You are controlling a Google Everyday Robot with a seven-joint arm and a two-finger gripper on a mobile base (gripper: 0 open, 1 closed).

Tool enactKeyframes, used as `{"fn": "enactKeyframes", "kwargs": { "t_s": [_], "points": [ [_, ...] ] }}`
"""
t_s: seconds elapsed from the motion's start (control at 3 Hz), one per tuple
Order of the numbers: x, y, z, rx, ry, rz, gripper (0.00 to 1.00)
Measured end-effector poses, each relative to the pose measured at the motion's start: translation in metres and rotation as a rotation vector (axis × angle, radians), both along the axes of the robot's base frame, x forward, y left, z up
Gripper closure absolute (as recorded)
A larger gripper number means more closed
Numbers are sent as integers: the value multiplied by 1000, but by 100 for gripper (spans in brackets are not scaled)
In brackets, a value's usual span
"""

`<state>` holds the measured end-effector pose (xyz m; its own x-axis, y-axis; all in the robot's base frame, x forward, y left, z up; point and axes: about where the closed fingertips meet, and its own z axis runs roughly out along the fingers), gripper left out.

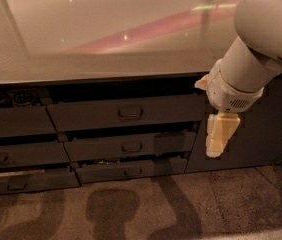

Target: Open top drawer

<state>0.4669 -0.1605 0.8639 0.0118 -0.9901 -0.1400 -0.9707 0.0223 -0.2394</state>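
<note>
The gripper [215,146] hangs to the right of the drawer stack, in front of the dark cabinet door [271,134], pointing down towards the floor [191,209]. It is well apart from any handle. It is open; nothing shows in its hold. The top drawer [86,115] sits directly under the pale surface [106,34], the widest front in the middle stack. Its small bar handle [130,113] is at the centre and a dark gap runs along its upper edge.

The likeliest slip is taking the wrong handle. The middle drawer [96,150] lies just below with a near-identical bar, and the gripper now hangs closer to the top bar's height, so a sinking sideways move would probably land low. The handle is also shallow and close to the front, so a loose or partial hold could slide off as soon as the pull begins. The gripper must turn from pointing down to facing the front, and in that swing the thick arm [246,64] could knock the lip of the surface. A pull angled off to the right, where the arm stands, could skew the drawer and make it bind
</note>
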Motion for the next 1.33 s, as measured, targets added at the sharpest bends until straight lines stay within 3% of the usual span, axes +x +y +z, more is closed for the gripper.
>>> {"fn": "enactKeyframes", "kwargs": {
  "t_s": [0.33, 0.67, 1.0, 1.33],
  "points": [
    [-13, 8, 2, -30, -57, 38, 0],
    [-50, 19, -4, -31, -151, 117, 0],
    [-51, 20, -18, -39, -195, 182, 0],
    [-51, 20, -18, -39, -195, 182, 0]
  ]
}}
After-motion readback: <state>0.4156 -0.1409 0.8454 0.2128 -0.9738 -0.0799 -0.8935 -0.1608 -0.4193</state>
